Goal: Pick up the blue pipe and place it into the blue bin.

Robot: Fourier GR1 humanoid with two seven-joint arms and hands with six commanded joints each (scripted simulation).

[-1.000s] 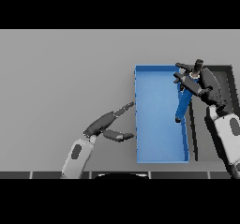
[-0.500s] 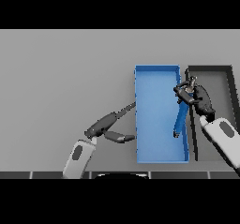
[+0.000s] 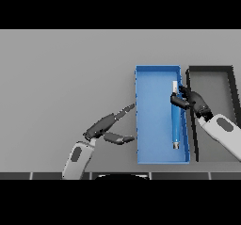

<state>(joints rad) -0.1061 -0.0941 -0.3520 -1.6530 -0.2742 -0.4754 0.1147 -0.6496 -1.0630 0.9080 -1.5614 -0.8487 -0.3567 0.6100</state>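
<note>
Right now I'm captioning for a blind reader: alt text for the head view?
The right hand grips a blue pipe lying lengthwise inside the blue bin. The left hand rests open beside the bin; a black bin sits right.

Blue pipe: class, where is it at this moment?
In the head view, the blue pipe lies lengthwise inside the blue bin, along its right wall, with the right hand curled around its upper end.

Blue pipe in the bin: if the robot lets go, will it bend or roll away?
The blue pipe looks straight and stiff, so it probably won't bend. It's round, so it might roll a little, but the blue bin walls should stop it. The right hand grips its upper part.
</note>
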